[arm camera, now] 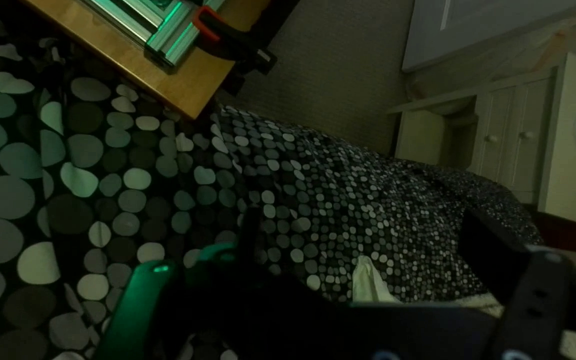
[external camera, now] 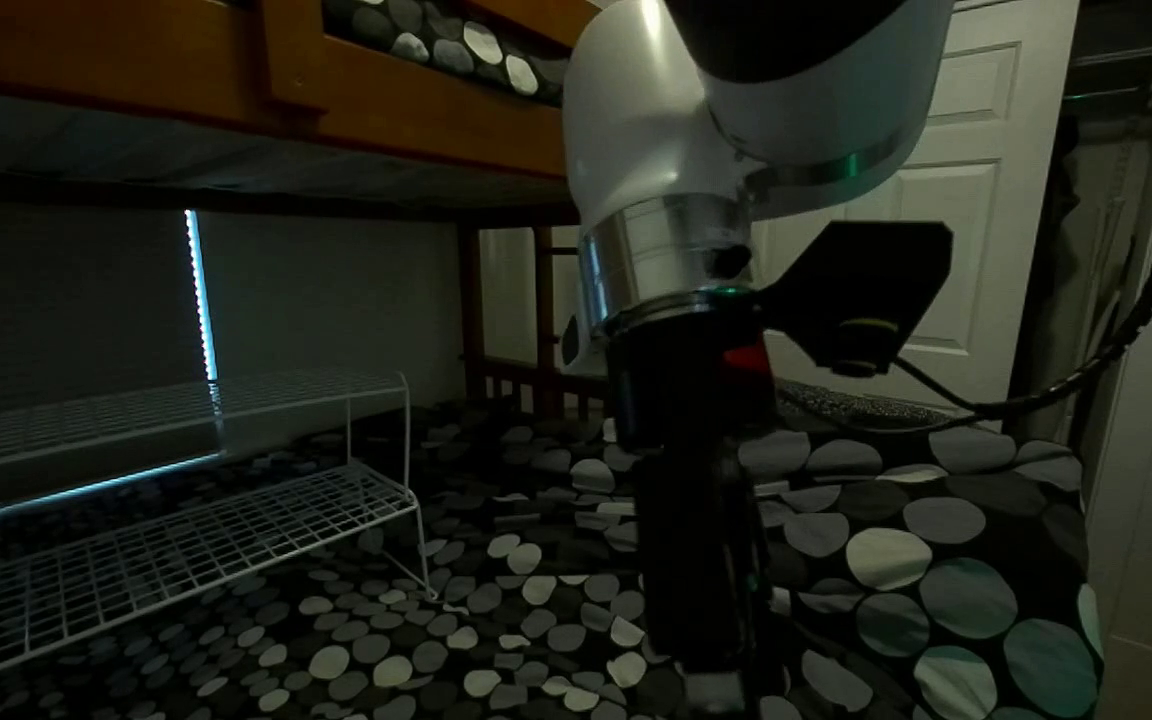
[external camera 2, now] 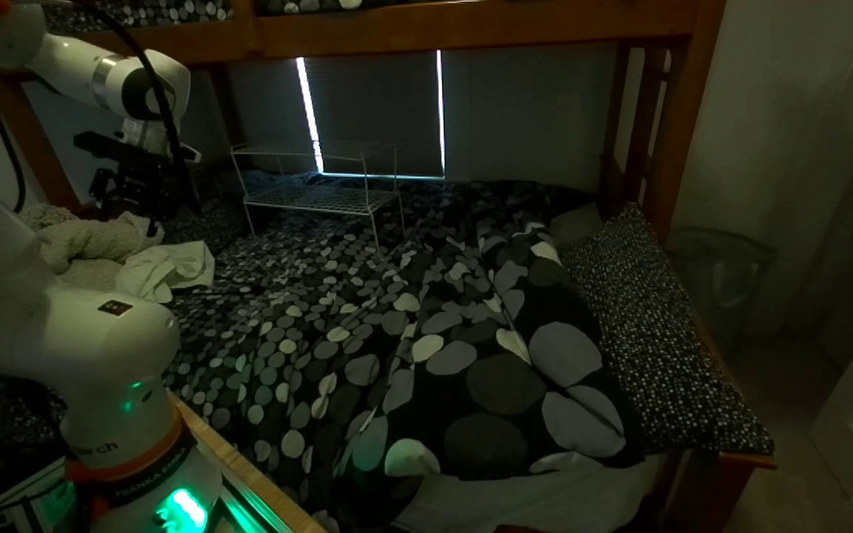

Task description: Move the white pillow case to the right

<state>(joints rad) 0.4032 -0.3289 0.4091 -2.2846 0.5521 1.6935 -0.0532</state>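
The white pillow case (external camera 2: 167, 268) lies limp and wrinkled on the bed at the left in an exterior view, beside a fluffy cream blanket. In the wrist view a pointed fold of the pillow case (arm camera: 369, 285) shows between the fingers; the gripper body hides the rest. I cannot make it out in the remaining exterior view. My gripper (external camera 2: 127, 213) hangs above the blanket and pillow case, apart from them. In the wrist view its two dark fingers (arm camera: 368, 235) stand wide apart with nothing between them. The gripper (external camera: 706, 640) is a dark shape in an exterior view.
Dark bedding with grey and white circles (external camera 2: 338, 333) covers the bed. A white wire rack (external camera 2: 308, 198) stands at the back. The cream blanket (external camera 2: 93, 240) lies below the gripper. The upper bunk's wooden rail (external camera 2: 471, 31) runs overhead. A speckled pillow (external camera 2: 656, 348) lies at the far end.
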